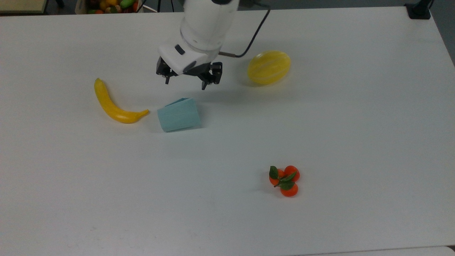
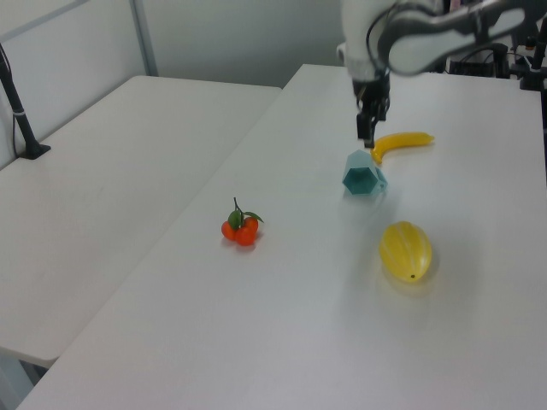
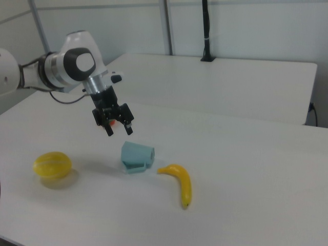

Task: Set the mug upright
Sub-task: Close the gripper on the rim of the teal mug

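1. Approach step, by the look of it: gripper (image 1: pixel 184 83) hovering, jaws spread wide and empty.
2. Below the jaws, not touching: teal mug (image 1: pixel 179 114) lying on its side.
3. Next, probably: descend, straddle the mug, close, then tip upright.

Even overhead light is washing the white table (image 1: pixel 355 142) bright, soft shadows are pooling beside the mug (image 1: pixel 178 114), and slight haze is dulling every view, with no harsh glare.
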`<state>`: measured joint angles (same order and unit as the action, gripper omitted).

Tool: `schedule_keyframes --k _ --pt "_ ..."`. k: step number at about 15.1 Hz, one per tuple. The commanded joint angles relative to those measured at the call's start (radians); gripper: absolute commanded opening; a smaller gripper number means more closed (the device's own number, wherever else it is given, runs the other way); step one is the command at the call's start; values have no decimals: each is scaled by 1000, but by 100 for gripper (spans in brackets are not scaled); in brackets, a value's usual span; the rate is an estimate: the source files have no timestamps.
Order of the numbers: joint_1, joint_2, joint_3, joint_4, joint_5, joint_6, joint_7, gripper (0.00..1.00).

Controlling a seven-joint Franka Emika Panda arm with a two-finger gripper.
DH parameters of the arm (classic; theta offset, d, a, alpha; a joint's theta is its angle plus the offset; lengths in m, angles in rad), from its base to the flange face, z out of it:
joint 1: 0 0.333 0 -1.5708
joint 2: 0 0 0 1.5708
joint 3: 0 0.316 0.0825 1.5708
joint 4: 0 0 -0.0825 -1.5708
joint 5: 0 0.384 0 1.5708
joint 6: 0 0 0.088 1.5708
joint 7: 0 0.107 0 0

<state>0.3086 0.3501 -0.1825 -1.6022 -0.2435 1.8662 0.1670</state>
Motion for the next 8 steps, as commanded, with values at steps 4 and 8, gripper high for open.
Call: schedule_keyframes --k 4,8 --pt "46 118 -9 -24 -232 131 152 100" --pt "58 130 -2 -28 -295 134 170 94"
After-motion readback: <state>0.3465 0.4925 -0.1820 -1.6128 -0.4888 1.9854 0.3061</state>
